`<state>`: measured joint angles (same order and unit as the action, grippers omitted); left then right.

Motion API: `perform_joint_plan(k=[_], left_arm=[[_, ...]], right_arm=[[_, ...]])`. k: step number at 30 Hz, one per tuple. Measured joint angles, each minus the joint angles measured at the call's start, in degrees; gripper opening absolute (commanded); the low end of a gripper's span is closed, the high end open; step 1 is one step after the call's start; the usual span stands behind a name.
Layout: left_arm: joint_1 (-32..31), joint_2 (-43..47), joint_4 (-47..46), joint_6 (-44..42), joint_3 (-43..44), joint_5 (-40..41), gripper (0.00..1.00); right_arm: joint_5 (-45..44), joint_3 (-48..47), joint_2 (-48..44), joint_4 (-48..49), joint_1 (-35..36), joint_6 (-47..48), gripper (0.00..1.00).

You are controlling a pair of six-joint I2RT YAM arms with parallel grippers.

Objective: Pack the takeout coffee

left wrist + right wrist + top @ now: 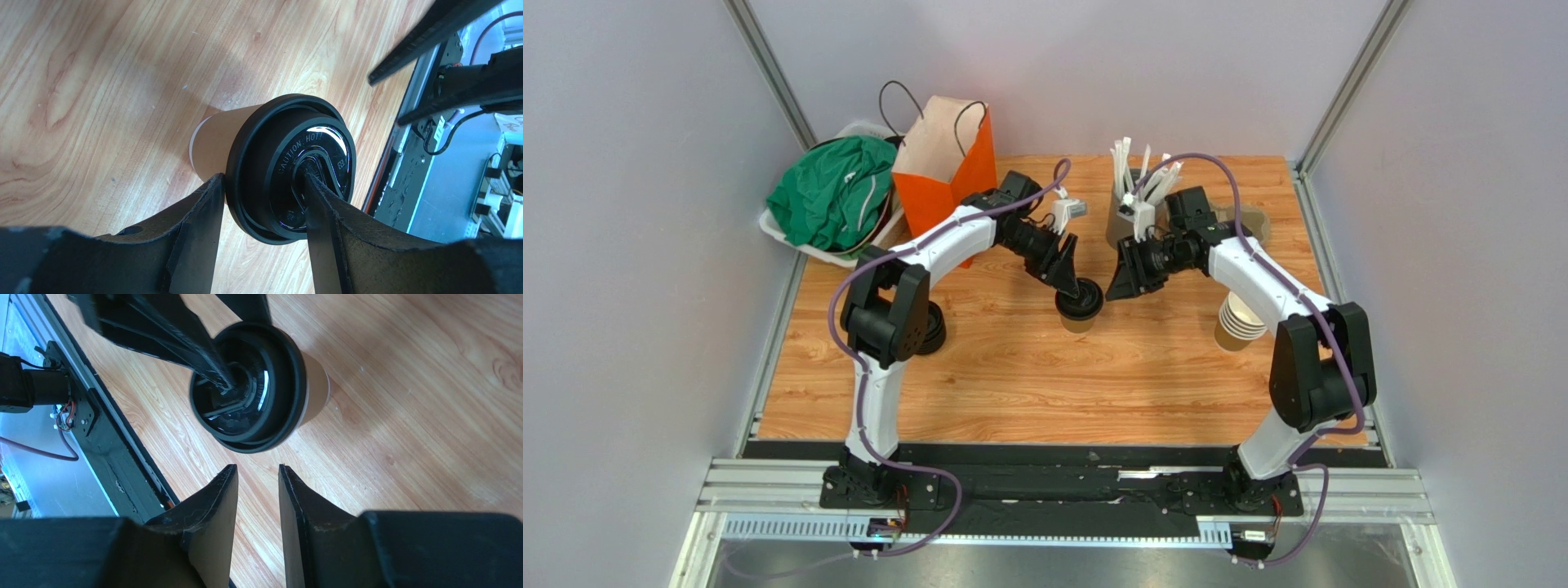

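The takeout coffee is a tan paper cup (215, 138) with a black lid (291, 168) on it, standing on the wood table at mid-centre (1081, 306). My left gripper (264, 177) is part open at the lid's edge, with one finger outside the rim and the other in the lid's top recess. In the top view the left gripper (1069, 284) comes down on the cup from the back left. My right gripper (256, 468) is a little open and empty, just right of the cup (316, 392), not touching the lid (248, 386). It also shows in the top view (1124, 284).
An orange paper bag (946, 172) stands open at the back left, beside a white bin with green cloth (836, 196). A grey cup of white straws (1130, 202) is at the back centre. A stack of lidless tan cups (1238, 321) is at the right. A black object (934, 328) lies near the left arm.
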<state>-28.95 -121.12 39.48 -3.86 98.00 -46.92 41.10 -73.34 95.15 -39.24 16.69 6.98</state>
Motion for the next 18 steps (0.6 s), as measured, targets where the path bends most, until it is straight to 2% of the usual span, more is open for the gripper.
perform_joint_plan(k=[6, 18], left_arm=[[-0.2, 0.0, 0.1, -1.7, -0.2, -0.6, 0.57], [-0.7, 0.7, -1.0, -2.7, -1.7, -1.6, 0.57]], right_arm=[[-1.2, 6.0, -1.5, 4.6, -0.3, -3.5, 0.34], [1.1, 7.0, 0.5, 11.3, -0.3, -9.2, 0.34]])
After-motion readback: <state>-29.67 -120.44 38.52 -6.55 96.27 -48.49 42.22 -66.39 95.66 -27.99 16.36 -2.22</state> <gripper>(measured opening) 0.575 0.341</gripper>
